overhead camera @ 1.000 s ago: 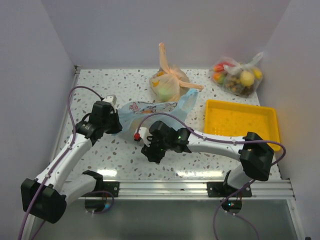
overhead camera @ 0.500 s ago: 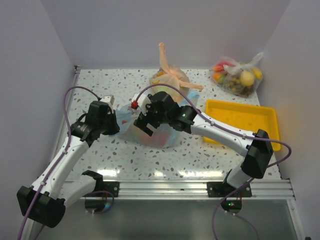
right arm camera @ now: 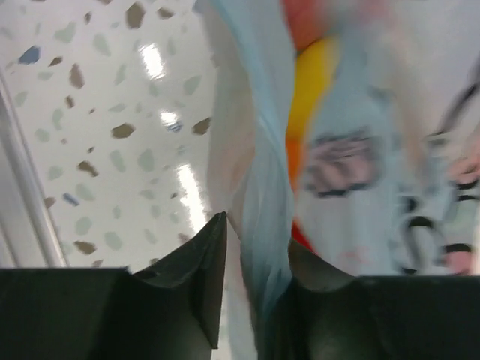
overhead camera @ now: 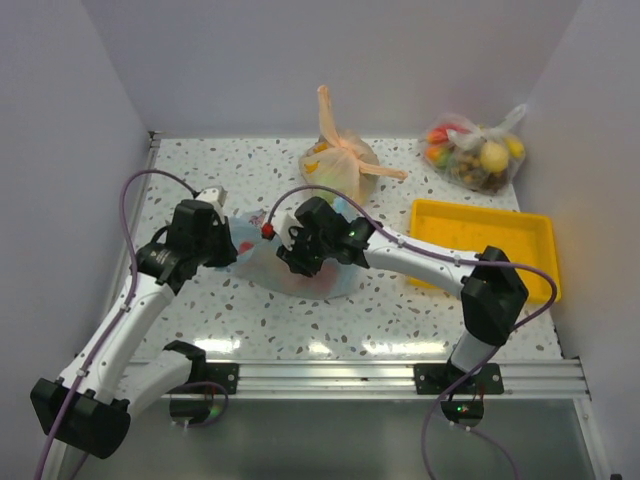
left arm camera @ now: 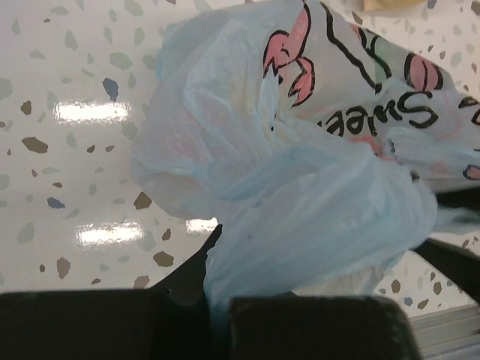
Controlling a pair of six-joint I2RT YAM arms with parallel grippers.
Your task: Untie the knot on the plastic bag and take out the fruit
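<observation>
Left gripper (left arm camera: 217,307): closed down on a gathered bunch of the plastic bag (left arm camera: 300,150), the thin blue film pinched between my fingers at the bag's left side.

Right gripper (right arm camera: 251,300): jaws narrow, a fold of the same bag caught between them on its near right side.

The bag lies on the speckled table (overhead camera: 200,170) between my two grippers, slack and crumpled, with the pink prints and dark lettering facing up.

Knot: I cannot make it out in any view, so I cannot say whether it is tied or loosened.

Fruit (right arm camera: 311,75): yellow and red shapes show through the bag wall, so I judge it to be inside. The take-out step is not yet done.

Assessment: early stage. I have a hold on both sides. Left to do: confirm or finish the opening, then lift the pieces out.

Further off, the yellow tray (overhead camera: 500,232) sits to the right. The orange bag (overhead camera: 338,165) and the clear bag (overhead camera: 478,152) stand near the back wall, well apart from my grippers.
</observation>
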